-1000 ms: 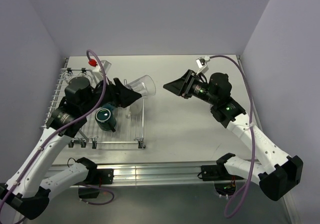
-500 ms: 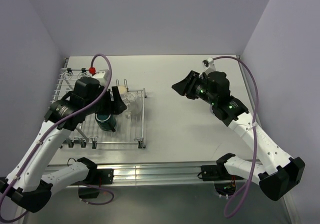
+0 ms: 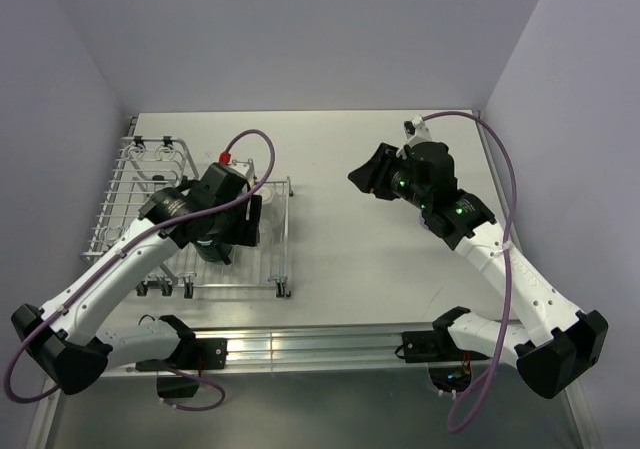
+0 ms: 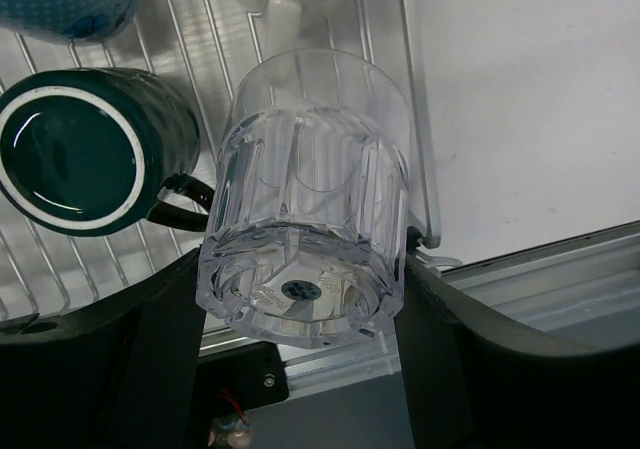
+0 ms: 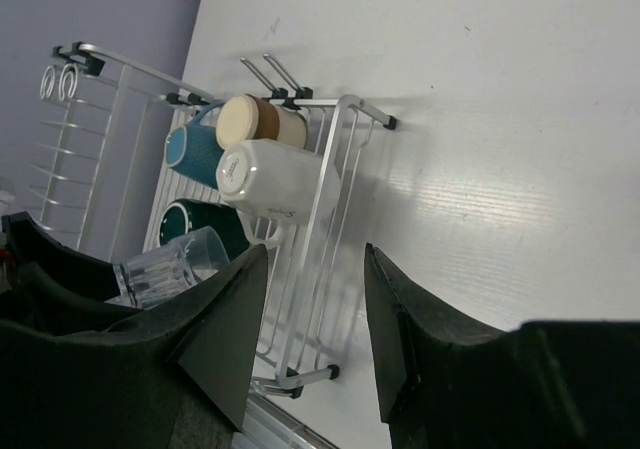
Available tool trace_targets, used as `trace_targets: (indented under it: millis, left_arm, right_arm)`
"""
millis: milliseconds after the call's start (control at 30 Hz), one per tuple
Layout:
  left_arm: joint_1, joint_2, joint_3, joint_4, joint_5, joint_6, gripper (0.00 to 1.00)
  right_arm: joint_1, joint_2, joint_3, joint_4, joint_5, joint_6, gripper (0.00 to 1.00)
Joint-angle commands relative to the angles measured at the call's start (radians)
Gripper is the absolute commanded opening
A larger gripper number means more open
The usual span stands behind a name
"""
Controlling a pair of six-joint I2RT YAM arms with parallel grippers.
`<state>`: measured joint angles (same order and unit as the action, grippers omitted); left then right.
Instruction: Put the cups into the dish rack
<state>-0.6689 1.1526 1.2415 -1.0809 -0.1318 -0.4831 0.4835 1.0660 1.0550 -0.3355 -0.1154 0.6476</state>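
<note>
My left gripper [image 3: 247,221] is shut on the clear glass tumbler [image 4: 310,189], its base toward the wrist camera and its fingers [image 4: 150,349] on both sides. It hangs over the near right part of the dish rack [image 3: 130,184]. In the rack lie a dark teal mug [image 4: 85,154], a light blue mug [image 5: 195,149], a white mug [image 5: 275,184] and a brown cup [image 5: 260,119]. From above, the arm hides the tumbler. My right gripper [image 3: 368,179] is open and empty over bare table, right of the rack.
The rack's right rim [image 4: 415,119] runs just beside the tumbler. A metal rail [image 3: 320,347] lines the table's near edge. Purple walls close in the table on the left, back and right.
My left arm swung the tumbler from the rack's far right edge down over its near right part, beside the dark teal mug. The right gripper drew back slightly to the right.
</note>
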Motion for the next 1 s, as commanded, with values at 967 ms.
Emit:
trace_targets:
  millis: [967]
  left_arm:
    - [-0.103,0.229,0.01,0.058,-0.08,0.037,0.03]
  right_arm:
    - [-0.029,0.064,0.083,-0.103,0.157,-0.098,0.52]
